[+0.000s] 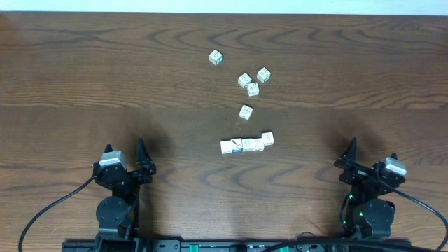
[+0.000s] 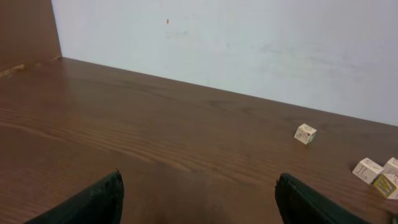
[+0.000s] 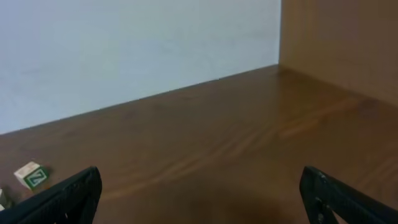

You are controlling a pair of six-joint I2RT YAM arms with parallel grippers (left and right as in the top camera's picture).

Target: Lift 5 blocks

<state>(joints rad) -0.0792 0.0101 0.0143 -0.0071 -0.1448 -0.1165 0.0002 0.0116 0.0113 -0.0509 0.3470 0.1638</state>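
Several small cream blocks with printed faces lie on the wooden table. One block sits alone at the back. A loose cluster lies right of it, and a single block lies nearer. A short row of blocks lies side by side in the middle. My left gripper rests open near the front left, empty, far from the blocks. My right gripper is moving, open, at the front right, empty. The left wrist view catches one block ahead to the right; the right wrist view catches one at far left.
A pale wall rises behind the table's far edge. Wooden side panels stand at the left and the right. Cables trail from both arm bases along the front edge.
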